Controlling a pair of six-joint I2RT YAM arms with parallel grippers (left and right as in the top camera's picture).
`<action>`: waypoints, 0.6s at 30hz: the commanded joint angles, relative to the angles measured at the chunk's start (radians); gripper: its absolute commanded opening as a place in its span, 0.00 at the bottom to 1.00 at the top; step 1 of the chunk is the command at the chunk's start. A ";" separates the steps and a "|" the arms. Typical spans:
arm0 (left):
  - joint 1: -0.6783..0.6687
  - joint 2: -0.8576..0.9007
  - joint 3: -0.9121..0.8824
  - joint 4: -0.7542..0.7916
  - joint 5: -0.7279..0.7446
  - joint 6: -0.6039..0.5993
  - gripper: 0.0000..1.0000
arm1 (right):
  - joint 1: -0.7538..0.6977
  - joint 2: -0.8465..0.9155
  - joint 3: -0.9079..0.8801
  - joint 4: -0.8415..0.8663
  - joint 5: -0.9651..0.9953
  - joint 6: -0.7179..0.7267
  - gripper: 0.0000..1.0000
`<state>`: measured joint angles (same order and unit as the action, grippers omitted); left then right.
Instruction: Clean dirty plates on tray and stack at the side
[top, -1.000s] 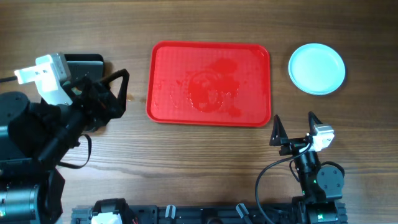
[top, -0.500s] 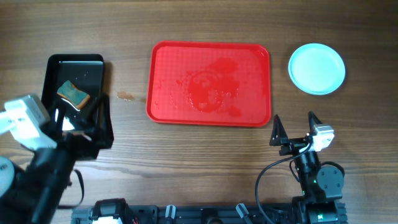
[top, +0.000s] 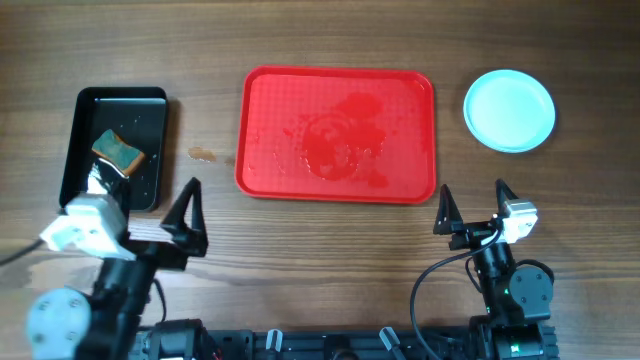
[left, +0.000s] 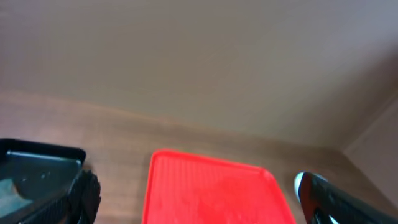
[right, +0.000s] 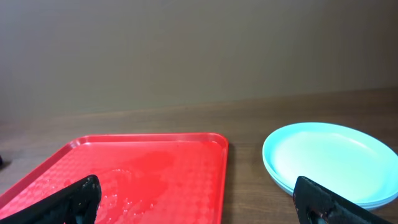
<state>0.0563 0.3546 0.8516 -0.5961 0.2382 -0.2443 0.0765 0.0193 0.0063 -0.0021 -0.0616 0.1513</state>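
Two hands sit nearest, at the front edge of the surface, and both are spread wide with nothing between their fingers. The left hand (top: 148, 195) hangs just in front of the near right corner of the black tray (top: 72, 150), and the right hand (top: 471, 195) is well apart from it on the other side, in front of the red tray's near right corner. Beyond them, the red tray (top: 270, 90) lies flat in the middle of the surface, carrying no plates, only wet smears across its centre. A small wet spot (top: 203, 154) marks the wood just left of it. Inside the black tray lies a sponge (top: 119, 150). Farthest right, the plates (top: 509, 110) rest stacked on the surface beside the red tray, near it but not touching; the right wrist view shows layered rims.
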 joint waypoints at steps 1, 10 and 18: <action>-0.021 -0.137 -0.214 0.184 0.023 0.035 1.00 | -0.006 -0.008 -0.001 0.003 0.010 -0.018 1.00; -0.026 -0.296 -0.513 0.430 -0.031 0.035 1.00 | -0.006 -0.008 -0.001 0.003 0.010 -0.018 1.00; -0.026 -0.351 -0.608 0.564 -0.151 0.035 1.00 | -0.006 -0.008 -0.001 0.003 0.010 -0.018 1.00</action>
<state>0.0345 0.0174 0.2695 -0.0799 0.1459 -0.2253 0.0765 0.0193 0.0063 -0.0021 -0.0616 0.1513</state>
